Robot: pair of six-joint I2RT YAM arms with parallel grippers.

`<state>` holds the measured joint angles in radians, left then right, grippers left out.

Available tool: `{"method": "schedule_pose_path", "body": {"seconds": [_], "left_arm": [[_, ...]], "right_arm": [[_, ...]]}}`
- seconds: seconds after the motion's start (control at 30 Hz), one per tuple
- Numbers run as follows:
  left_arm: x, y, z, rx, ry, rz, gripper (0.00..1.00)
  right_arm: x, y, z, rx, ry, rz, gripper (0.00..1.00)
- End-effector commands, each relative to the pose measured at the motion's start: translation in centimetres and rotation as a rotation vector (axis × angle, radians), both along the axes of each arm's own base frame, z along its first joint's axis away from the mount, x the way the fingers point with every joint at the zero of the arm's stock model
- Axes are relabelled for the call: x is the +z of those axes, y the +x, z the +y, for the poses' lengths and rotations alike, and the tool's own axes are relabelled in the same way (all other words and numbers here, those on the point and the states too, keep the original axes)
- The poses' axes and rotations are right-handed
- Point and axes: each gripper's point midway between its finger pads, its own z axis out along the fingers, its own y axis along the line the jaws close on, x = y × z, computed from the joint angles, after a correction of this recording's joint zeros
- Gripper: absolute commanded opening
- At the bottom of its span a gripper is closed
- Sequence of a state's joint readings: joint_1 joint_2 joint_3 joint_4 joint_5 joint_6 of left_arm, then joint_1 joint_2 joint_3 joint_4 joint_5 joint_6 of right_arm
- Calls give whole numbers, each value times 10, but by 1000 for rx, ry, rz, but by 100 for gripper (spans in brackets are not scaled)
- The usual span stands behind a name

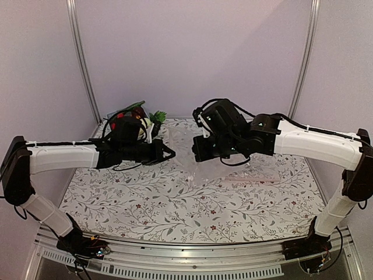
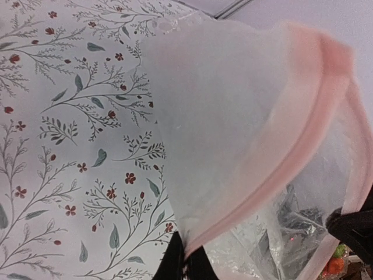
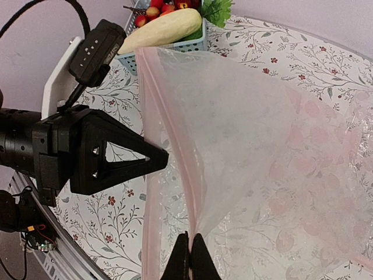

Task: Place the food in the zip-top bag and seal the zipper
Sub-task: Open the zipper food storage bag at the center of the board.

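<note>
The clear zip-top bag hangs between my two grippers over the middle of the table. My left gripper is shut on one lip of its mouth at the pinkish zipper strip. My right gripper is shut on the other lip's zipper strip, so the mouth is held apart. In the top view the left gripper and right gripper are close together. The long cream-white vegetable lies in the blue basket at the back left. The orange and maroon pieces are hard to make out.
Small red fruits and green leaves are in the basket, which sits behind the left arm in the top view. More crinkly clear plastic lies on the floral cloth to the right. The table's near edge has a metal rail.
</note>
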<state>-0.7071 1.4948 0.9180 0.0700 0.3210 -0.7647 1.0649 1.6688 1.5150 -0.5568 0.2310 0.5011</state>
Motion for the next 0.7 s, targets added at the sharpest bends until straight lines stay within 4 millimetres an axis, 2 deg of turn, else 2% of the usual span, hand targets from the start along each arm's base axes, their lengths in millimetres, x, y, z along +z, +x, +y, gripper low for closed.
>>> {"method": "schedule_pose_path", "body": {"seconds": [0.0, 0.23, 0.47, 0.53, 0.67], "left_arm": [[-17, -1, 9, 31, 115, 10, 3], [-20, 0, 10, 44, 171, -7, 3], [-18, -3, 5, 19, 193, -29, 6], [-12, -5, 3, 8, 173, -44, 11], [10, -11, -2, -36, 110, -101, 31]], "right_arm": [[27, -4, -3, -14, 5, -65, 0], [40, -14, -3, -88, -43, -177, 0], [34, -8, -8, -177, -108, -217, 0], [32, -6, -9, -187, -122, -220, 0], [25, -5, -6, -183, -142, -211, 0]]}}
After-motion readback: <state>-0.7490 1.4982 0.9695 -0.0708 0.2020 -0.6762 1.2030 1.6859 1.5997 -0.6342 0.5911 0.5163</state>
